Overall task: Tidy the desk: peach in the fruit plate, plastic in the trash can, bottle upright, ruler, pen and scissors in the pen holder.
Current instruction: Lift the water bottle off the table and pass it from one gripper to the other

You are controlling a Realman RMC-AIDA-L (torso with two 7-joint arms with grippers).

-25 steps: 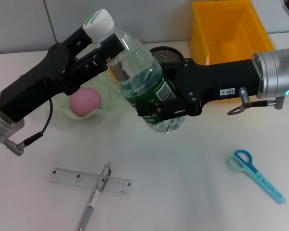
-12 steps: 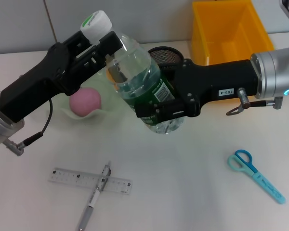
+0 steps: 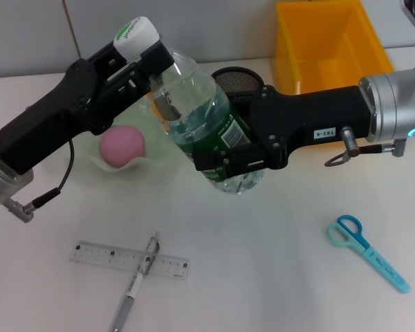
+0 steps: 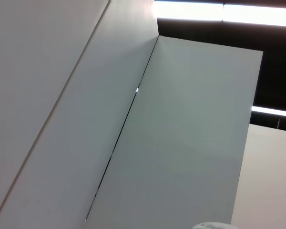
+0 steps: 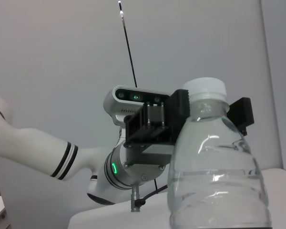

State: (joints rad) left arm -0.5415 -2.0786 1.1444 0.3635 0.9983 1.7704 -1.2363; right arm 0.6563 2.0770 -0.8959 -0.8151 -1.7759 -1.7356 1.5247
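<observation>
A clear water bottle (image 3: 200, 114) with a white cap and green label is held nearly upright above the table. My left gripper (image 3: 146, 61) is closing on its neck just under the cap. My right gripper (image 3: 225, 162) is shut on its lower body. The bottle also shows in the right wrist view (image 5: 214, 167), with the left gripper (image 5: 200, 114) around its neck. A pink peach (image 3: 122, 144) lies in the pale fruit plate (image 3: 152, 162). A clear ruler (image 3: 104, 256) and a pen (image 3: 135, 283) lie crossed at the front left. Blue scissors (image 3: 366, 252) lie at the front right.
A black mesh pen holder (image 3: 236, 79) stands behind the bottle. A yellow bin (image 3: 328, 45) stands at the back right. The left wrist view shows wall, ceiling and the edge of the bottle cap.
The bottle has stayed almost where it was with both grippers on it. Nothing else has moved.
</observation>
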